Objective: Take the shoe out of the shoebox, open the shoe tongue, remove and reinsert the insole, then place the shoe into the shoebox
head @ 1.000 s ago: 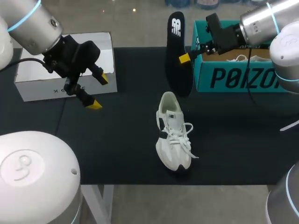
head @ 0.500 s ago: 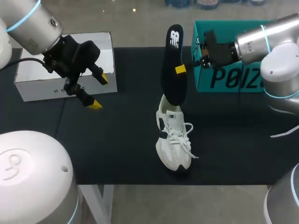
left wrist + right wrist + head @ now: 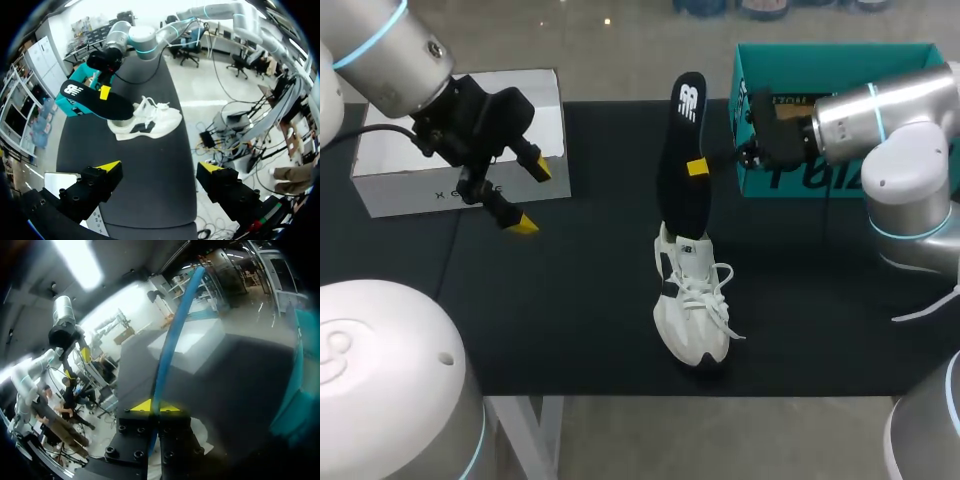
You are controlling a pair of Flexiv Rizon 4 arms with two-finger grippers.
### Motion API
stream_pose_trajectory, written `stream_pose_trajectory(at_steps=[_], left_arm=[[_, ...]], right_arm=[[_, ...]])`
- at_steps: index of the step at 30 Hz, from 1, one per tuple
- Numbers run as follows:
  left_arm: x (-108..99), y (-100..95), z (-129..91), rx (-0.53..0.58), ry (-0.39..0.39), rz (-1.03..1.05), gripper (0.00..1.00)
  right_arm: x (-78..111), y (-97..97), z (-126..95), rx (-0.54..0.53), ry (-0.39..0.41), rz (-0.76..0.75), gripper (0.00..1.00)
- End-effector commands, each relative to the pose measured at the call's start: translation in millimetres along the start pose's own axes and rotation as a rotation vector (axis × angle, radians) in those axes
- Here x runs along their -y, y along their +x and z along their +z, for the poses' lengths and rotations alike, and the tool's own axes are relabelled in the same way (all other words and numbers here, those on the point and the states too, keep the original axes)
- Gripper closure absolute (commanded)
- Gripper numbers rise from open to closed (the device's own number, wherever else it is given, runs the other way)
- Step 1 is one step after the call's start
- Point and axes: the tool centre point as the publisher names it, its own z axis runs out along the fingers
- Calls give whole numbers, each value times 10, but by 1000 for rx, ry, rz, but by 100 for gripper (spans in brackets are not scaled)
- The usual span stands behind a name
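Note:
A white shoe (image 3: pixel 691 300) with black side stripes and loose laces lies on the black mat, toe toward the front edge; the left wrist view has the shoe (image 3: pixel 150 121) ahead of the fingers. My right gripper (image 3: pixel 700 164) is shut on a black insole (image 3: pixel 682 150), held nearly upright with its lower end at the shoe's heel opening. In the right wrist view the insole (image 3: pixel 172 335) runs edge-on between the yellow tips of that gripper (image 3: pixel 150 405). My left gripper (image 3: pixel 528 195) hangs open at the left, apart from the shoe, empty. The teal shoebox (image 3: pixel 795 60) stands at the back right.
A white box (image 3: pixel 395 160) sits at the back left, partly behind my left arm. The black mat (image 3: pixel 570 290) covers the table, with bare room left and right of the shoe. The table's front edge runs just below the shoe's toe.
My right arm has carried the insole leftward and down from beside the shoebox, so its lower end now meets the shoe's heel. The left arm and the shoe have not moved.

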Motion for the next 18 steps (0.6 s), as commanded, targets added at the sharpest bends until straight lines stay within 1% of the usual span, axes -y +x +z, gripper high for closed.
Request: stream_pose_trajectory(at_steps=[1,11,18], left_arm=[[-6,1,-5,-1,-2,0,0],[-6,1,-5,-1,-2,0,0],[-6,1,-5,-1,-2,0,0]], right_arm=[[91,11,61,5,-10,1,100],[320,-45,147,4,8,30,100],[430,-72,153,24,38,47,100]])
